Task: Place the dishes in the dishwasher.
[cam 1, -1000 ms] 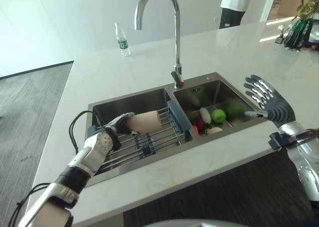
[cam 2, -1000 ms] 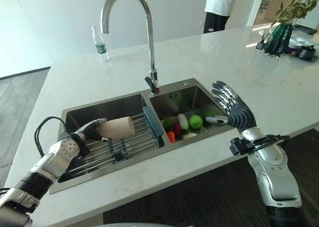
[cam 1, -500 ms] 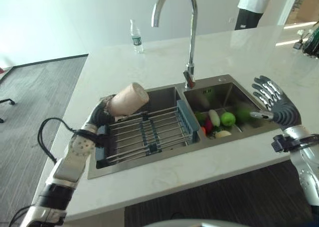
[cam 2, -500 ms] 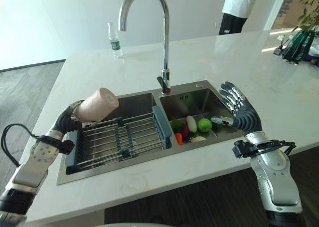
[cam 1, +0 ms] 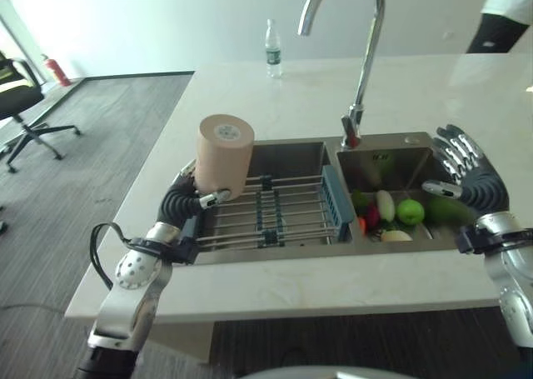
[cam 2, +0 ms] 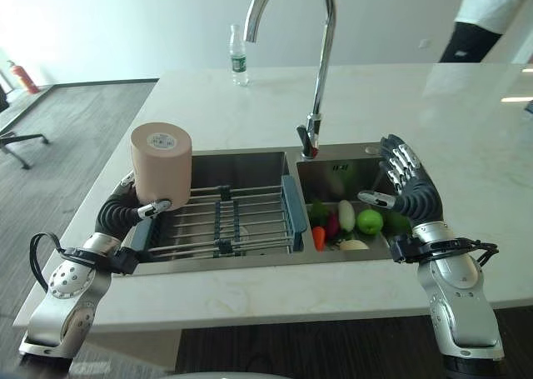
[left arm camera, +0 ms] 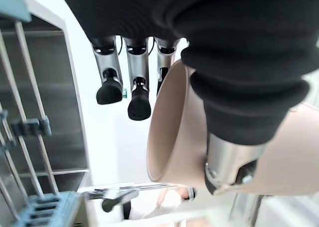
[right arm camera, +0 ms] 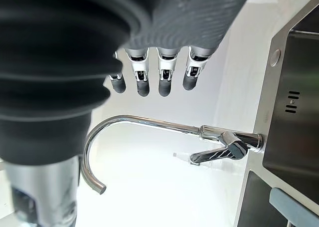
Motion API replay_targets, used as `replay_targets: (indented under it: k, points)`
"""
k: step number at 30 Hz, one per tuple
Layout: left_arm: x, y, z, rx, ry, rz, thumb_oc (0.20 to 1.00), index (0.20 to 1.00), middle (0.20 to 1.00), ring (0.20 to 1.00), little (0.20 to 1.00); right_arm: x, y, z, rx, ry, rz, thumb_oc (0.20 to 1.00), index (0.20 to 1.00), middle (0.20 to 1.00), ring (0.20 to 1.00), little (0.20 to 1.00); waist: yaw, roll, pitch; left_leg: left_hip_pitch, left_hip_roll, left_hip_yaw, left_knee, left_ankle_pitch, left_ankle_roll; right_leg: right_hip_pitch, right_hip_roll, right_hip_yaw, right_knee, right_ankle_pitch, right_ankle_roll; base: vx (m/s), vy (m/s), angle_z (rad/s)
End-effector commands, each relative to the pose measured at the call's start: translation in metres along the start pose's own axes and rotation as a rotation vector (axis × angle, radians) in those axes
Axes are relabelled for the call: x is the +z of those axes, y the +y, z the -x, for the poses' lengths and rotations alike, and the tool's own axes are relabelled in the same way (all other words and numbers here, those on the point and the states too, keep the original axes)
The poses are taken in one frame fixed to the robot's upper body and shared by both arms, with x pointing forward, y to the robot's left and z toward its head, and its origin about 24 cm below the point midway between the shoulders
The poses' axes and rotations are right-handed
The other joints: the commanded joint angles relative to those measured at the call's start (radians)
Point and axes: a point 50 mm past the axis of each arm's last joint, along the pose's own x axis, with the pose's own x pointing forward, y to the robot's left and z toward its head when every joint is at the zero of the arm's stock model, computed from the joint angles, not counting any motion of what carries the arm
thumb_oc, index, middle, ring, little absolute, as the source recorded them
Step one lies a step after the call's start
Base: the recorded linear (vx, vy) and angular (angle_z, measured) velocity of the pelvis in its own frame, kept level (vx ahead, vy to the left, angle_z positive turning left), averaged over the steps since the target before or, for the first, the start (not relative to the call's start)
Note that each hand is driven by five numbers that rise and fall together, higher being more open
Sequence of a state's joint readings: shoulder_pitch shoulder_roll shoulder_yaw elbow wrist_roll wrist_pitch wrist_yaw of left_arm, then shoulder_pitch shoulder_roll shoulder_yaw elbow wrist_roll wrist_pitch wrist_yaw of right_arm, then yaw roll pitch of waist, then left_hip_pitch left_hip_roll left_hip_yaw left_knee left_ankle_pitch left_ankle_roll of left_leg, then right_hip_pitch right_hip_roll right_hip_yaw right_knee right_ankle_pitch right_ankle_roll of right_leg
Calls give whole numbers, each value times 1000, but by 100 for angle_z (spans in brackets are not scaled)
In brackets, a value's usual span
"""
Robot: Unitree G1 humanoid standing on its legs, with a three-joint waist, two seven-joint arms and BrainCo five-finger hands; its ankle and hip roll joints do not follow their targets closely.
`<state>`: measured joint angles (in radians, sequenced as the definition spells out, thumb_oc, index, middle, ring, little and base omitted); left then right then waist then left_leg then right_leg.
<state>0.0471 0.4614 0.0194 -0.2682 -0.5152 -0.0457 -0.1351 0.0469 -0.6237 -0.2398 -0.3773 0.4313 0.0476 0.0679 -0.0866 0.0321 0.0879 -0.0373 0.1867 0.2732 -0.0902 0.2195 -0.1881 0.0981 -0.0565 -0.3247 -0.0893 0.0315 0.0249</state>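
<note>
The beige cup [cam 1: 224, 156], pinched upside down in the left hand [cam 1: 179, 202] above the drying rack [cam 1: 271, 216], is best kept level in transfer; the right hand [cam 2: 408, 191] is spread empty

water bottle [cam 1: 271, 37], office chair [cam 1: 23, 104], faucet [cam 1: 360, 46]

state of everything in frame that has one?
Cup: held upside down over the sink's left edge.
Left hand: shut on the cup.
Right hand: open, holding nothing.
Tap: no water running.
Rack: bare.
Water bottle: upright, capped.
</note>
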Motion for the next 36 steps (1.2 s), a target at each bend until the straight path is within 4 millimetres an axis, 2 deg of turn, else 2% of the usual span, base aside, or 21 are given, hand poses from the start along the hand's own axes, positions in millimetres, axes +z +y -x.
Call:
replay_targets:
  k: [1,2,3,4,6,7,9,14,15,16,17,19,21,22,23,24,26,27,30,32,36]
  points:
    - [54,7,-14,-64,-280,-10,200,200,200,200,200,42,-17,-11,-54,-226,53,1000,1000,1000,1000,1000,-33,-37,11,125,58,177,241,-147,35,14,-47,15,2,-45,66,-261,-17,78]
    - [57,4,-17,-77,-297,0,200,200,200,200,200,43,-18,-11,-58,-236,55,1000,1000,1000,1000,1000,-40,-46,12,117,41,191,354,-188,44,4,-50,8,2,-38,59,-259,50,68]
    - [61,0,-20,-89,-314,9,200,200,200,200,200,43,-18,-12,-63,-244,58,1000,1000,1000,1000,1000,-46,-47,14,123,20,179,398,-210,48,-5,-49,5,2,-29,58,-281,149,61]
    - [65,-5,-23,-102,-334,20,200,200,200,200,200,42,-17,-11,-68,-249,65,1000,1000,1000,1000,1000,-53,-44,15,148,-39,139,414,-262,59,-24,-52,1,2,-7,64,-232,216,64]
    - [66,-8,-25,-105,-348,30,200,200,200,200,200,41,-15,-9,-73,-251,73,1000,1000,1000,1000,1000,-64,-31,13,201,-104,100,357,-312,71,-54,-51,-12,2,26,79,-209,348,52]
    - [65,-10,-28,-125,-340,38,200,200,200,200,200,40,-16,-9,-89,-250,72,1000,1000,1000,1000,1000,-82,-17,6,288,-128,96,175,-350,88,-91,-53,-23,8,62,103,-254,505,36]
    - [62,-19,-30,-172,-320,51,200,200,200,200,200,36,-17,-6,-117,-241,56,1000,1000,1000,1000,1000,-88,-25,6,305,-162,48,3,-364,131,-163,-88,-8,11,132,160,-304,550,83]
    - [60,-22,-26,-161,-301,47,200,200,200,200,200,32,-6,-2,-83,-243,43,1000,1000,1000,1000,1000,-66,-33,26,271,-182,0,3,-360,150,-206,-138,8,16,177,180,-168,288,35]
    - [60,-22,-26,-157,-300,48,200,200,200,200,200,32,-5,-2,-80,-244,43,1000,1000,1000,1000,1000,-67,-33,27,270,-183,-4,3,-359,152,-208,-140,16,18,180,180,-192,205,-34]
    - [59,-21,-27,-151,-290,50,200,200,200,200,200,32,-4,-1,-76,-242,50,1000,1000,1000,1000,1000,-75,-35,31,263,-182,-21,3,-355,162,-209,-135,71,46,174,176,-204,133,-31]
    - [58,-21,-29,-161,-283,53,200,200,200,200,200,33,-7,-1,-87,-245,45,1000,1000,1000,1000,1000,-80,-39,28,248,-179,-31,3,-344,173,-198,-116,126,104,140,167,-258,120,-11]
    - [59,-21,-31,-169,-285,49,200,200,200,200,200,37,-10,-2,-100,-267,38,1000,1000,1000,1000,1000,-75,-38,21,224,-171,-35,3,-320,179,-170,-98,151,161,94,150,-243,43,39]
    - [57,-24,-36,-176,-290,57,200,200,200,200,200,41,-10,-4,-103,-293,19,1000,1000,1000,1000,1000,-73,-30,12,204,-163,-69,3,-299,190,-118,-59,234,265,5,136,-222,-11,49]
    - [57,-25,-38,-180,-294,61,200,200,200,200,200,41,-8,-5,-103,-297,19,1000,1000,1000,1000,1000,-77,-29,6,192,-162,-86,3,-287,193,-111,-33,283,274,-9,131,-195,-87,50]
    - [57,-29,-41,-191,-297,74,200,200,200,200,200,41,-6,-4,-106,-297,22,1000,1000,1000,1000,1000,-83,-31,-8,181,-167,-124,3,-283,196,-90,8,360,254,-40,117,-214,-139,54]
    - [59,-31,-42,-196,-307,78,200,200,200,200,200,43,-6,-3,-107,-304,22,1000,1000,1000,1000,1000,-84,-34,-15,169,-169,-144,3,-272,196,-73,30,394,218,-48,104,-194,-196,50]
    - [58,-32,-40,-190,-309,78,200,200,200,200,200,43,-5,0,-98,-313,2,1000,1000,1000,1000,1000,-66,-41,-25,166,-171,-162,3,-273,192,-41,23,354,153,-52,94,-168,-258,69]
    - [58,-28,-37,-172,-310,84,200,200,200,200,200,44,-3,-2,-75,-319,-11,1000,1000,1000,1000,1000,-54,-38,-25,168,-161,-157,3,-269,181,-15,28,333,102,-73,82,-159,-255,41]
    - [60,-26,-35,-150,-322,118,200,200,200,200,200,45,8,-9,0,-324,-17,1000,1000,1000,1000,1000,-19,-41,-30,151,-135,-174,3,-248,149,28,35,296,3,-59,68,-182,-272,15]
    - [59,-26,-28,-125,-332,152,200,200,200,200,200,50,14,-11,41,-345,-25,1000,1000,1000,1000,1000,15,-43,-25,106,-90,-167,3,-209,109,18,40,259,2,-70,61,-190,-278,42]
    - [57,-23,-21,-114,-343,200,200,200,200,200,200,53,10,-9,32,-344,9,1000,1000,1000,1000,1000,45,-43,-11,46,-28,-109,3,-163,68,25,33,179,2,-94,55,-231,-147,73]
